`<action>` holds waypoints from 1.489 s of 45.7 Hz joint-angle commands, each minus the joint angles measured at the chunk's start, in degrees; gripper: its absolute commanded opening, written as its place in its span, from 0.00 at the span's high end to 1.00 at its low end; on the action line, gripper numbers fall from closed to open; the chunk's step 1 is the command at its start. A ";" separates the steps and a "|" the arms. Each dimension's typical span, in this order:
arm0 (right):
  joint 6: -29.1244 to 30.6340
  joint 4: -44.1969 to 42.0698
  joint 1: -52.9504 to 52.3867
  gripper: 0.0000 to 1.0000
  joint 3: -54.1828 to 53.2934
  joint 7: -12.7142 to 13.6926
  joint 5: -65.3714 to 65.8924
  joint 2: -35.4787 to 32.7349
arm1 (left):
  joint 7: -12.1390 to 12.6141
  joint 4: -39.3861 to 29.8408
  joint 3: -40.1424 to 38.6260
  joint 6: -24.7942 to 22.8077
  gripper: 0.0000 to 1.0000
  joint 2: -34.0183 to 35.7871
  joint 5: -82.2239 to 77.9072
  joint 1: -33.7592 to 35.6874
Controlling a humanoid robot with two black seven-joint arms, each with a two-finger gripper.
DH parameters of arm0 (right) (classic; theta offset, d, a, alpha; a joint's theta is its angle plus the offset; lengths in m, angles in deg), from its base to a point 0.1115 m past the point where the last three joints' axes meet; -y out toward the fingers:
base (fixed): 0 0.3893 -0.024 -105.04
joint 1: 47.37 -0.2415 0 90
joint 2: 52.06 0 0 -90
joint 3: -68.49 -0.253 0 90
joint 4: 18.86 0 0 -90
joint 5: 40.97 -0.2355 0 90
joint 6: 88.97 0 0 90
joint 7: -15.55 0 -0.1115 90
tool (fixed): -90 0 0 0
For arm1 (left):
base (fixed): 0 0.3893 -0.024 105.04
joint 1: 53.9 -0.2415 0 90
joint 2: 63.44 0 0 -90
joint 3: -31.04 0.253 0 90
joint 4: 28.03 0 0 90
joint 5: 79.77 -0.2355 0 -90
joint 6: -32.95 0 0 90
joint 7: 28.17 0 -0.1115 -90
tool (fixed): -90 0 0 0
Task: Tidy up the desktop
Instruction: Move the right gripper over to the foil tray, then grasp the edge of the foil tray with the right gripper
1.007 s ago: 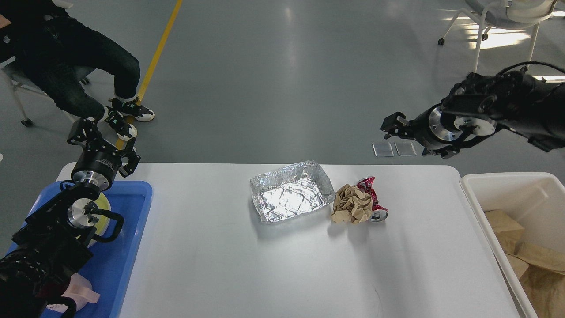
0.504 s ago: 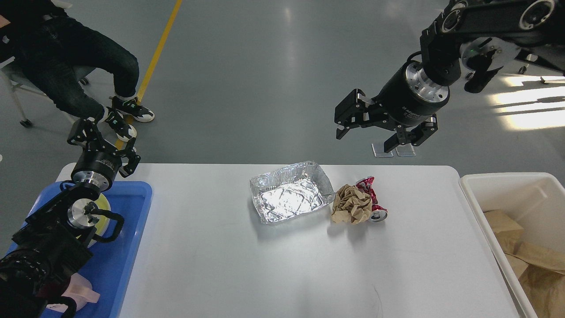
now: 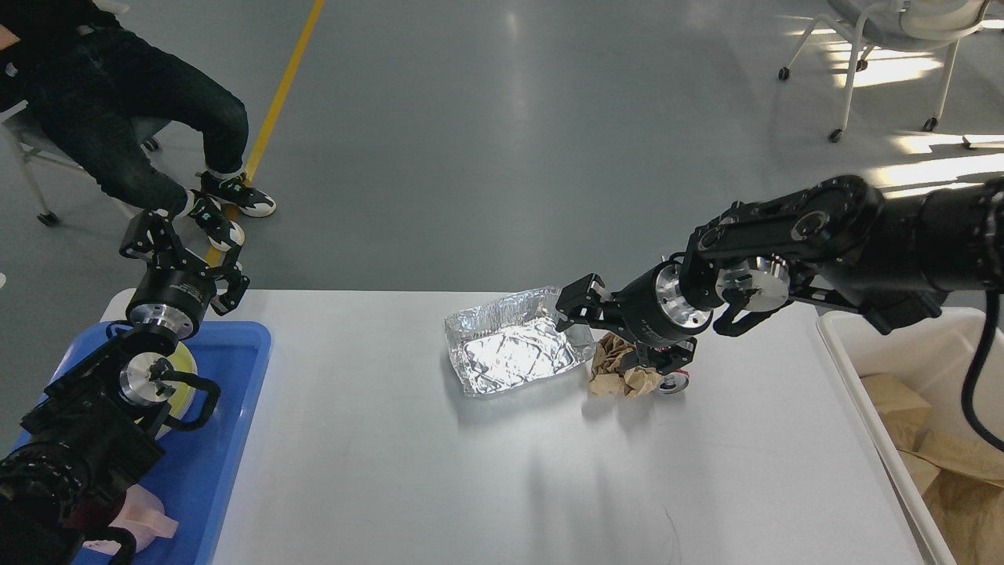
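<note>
Desktop [image 3: 392, 471]: bears foil tray [image 3: 514, 353] and crumpled paper [image 3: 620, 373] near the far edge, middle.
Right gripper [image 3: 600, 329]: jaws spread, empty, over paper; nearer arm.
Left gripper [image 3: 184, 255]: open, far-left corner.

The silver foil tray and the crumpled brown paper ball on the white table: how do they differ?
The silver foil tray is shiny and reflective; the crumpled brown paper ball is dull. The tray is wider and keeps an open, box-like shape with raised walls; the ball is a smaller, shapeless wad. The tray lies mostly in view; the ball is partly hidden by the right gripper. Both rest on the white desktop, both wrinkled.
</note>
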 commanded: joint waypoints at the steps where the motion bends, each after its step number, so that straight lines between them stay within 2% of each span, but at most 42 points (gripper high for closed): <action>1: -6.42 -0.44 4.99 0.00 -3.83 0.02 -0.05 0.91 | 0.04 0.00 0.00 0.09 0.01 0.00 0.00 0.00; 14: -15.74 -8.34 16.32 0.00 -11.91 0.02 -0.31 4.86 | -0.04 0.00 0.00 0.00 0.01 0.00 0.00 0.00; 22: -16.10 -14.85 21.95 0.00 -15.61 -0.07 -0.14 7.94 | -0.04 0.00 0.00 0.00 0.01 0.00 0.00 0.00; 37: -15.93 -28.73 28.11 0.00 -15.79 -0.16 0.04 15.40 | -0.04 0.00 0.00 0.00 0.01 0.00 0.00 0.00; 46: -17.24 -30.50 28.99 0.04 -15.79 -0.25 0.04 16.46 | -0.04 0.00 0.00 0.00 0.01 0.00 0.00 0.00; 52: -20.49 -30.41 29.60 0.25 -15.79 -0.25 0.04 16.73 | -0.04 0.00 0.00 0.00 0.01 0.00 0.00 0.00; 57: -20.85 -30.32 30.39 0.61 -15.79 -0.25 -0.14 17.34 | 0.04 0.00 0.00 0.00 0.01 0.00 0.00 0.00; 59: -20.67 -30.24 30.74 0.70 -15.61 -0.25 -0.05 17.34 | -0.04 0.00 0.00 0.00 0.01 0.00 0.00 0.00; 61: -20.67 -30.32 30.83 0.73 -15.44 -0.34 0.13 17.43 | -0.04 0.00 0.00 0.00 0.01 0.00 0.00 0.00; 68: -20.50 -30.32 30.83 0.73 -15.35 -0.42 0.57 17.61 | 0.04 0.00 0.00 0.00 0.01 0.00 0.00 0.00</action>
